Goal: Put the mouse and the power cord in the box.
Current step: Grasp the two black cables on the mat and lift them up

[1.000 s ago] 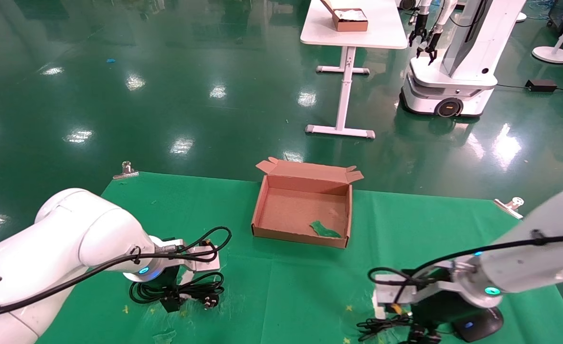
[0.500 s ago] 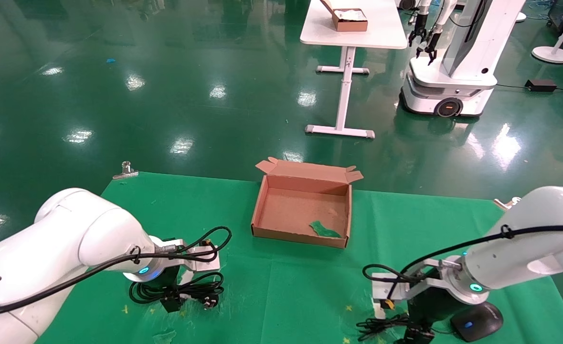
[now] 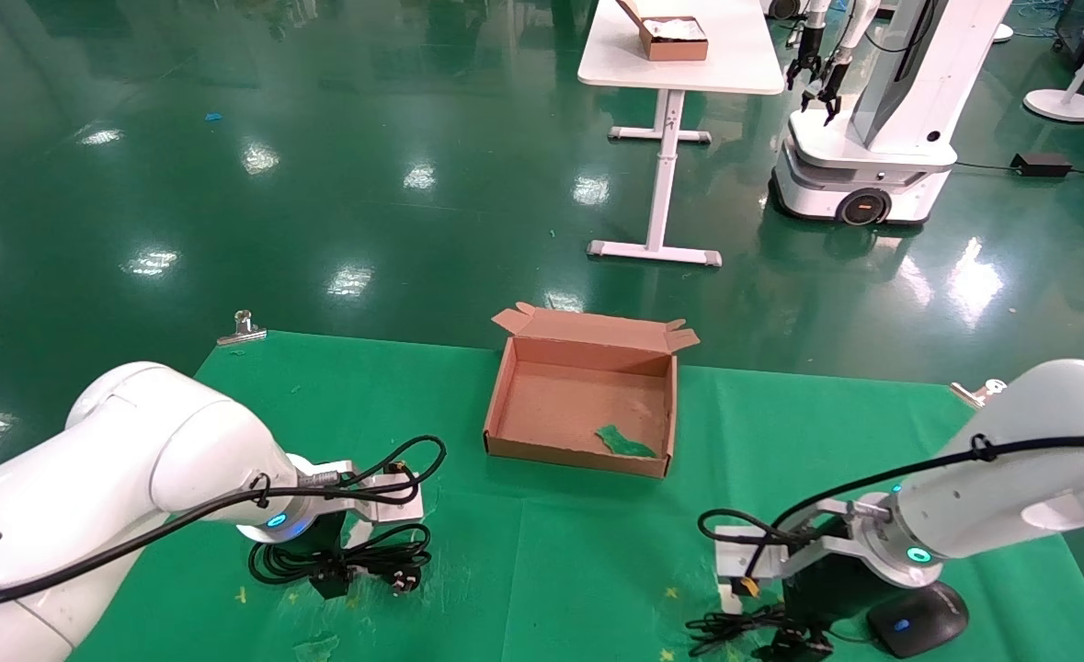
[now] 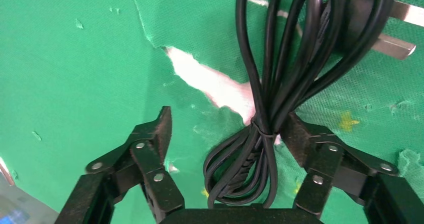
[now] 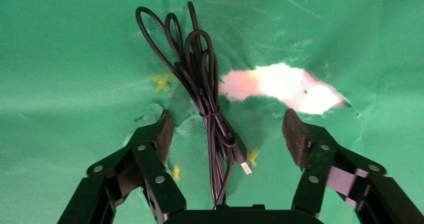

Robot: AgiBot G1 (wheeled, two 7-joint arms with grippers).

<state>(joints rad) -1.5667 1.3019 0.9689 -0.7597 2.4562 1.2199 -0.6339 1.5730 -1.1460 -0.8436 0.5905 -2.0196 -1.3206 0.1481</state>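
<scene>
The brown cardboard box [image 3: 578, 457] lies open at the table's middle back. At the front left, the coiled power cord [image 3: 385, 556] rests on the green cloth. My left gripper [image 3: 330, 581] stands over it. In the left wrist view that gripper [image 4: 227, 124] is open, with the tied cord bundle [image 4: 262, 129] between its fingers and the pronged plug [image 4: 370, 14] beyond. The black mouse [image 3: 914, 623] sits at the front right, partly under my right arm. My right gripper [image 5: 228, 121] is open astride the mouse's thin cable bundle [image 5: 202, 84].
A green scrap [image 3: 627, 442] lies inside the box. Metal clamps [image 3: 243, 326] [image 3: 983, 393] hold the cloth at the table's back corners. The cloth is torn, showing white patches [image 5: 285, 86]. A white table [image 3: 679, 55] and another robot [image 3: 872, 119] stand on the floor beyond.
My right arm has swung its elbow down and inward, and its gripper has settled slightly lower over the mouse cable. The left arm and cord have not moved.
</scene>
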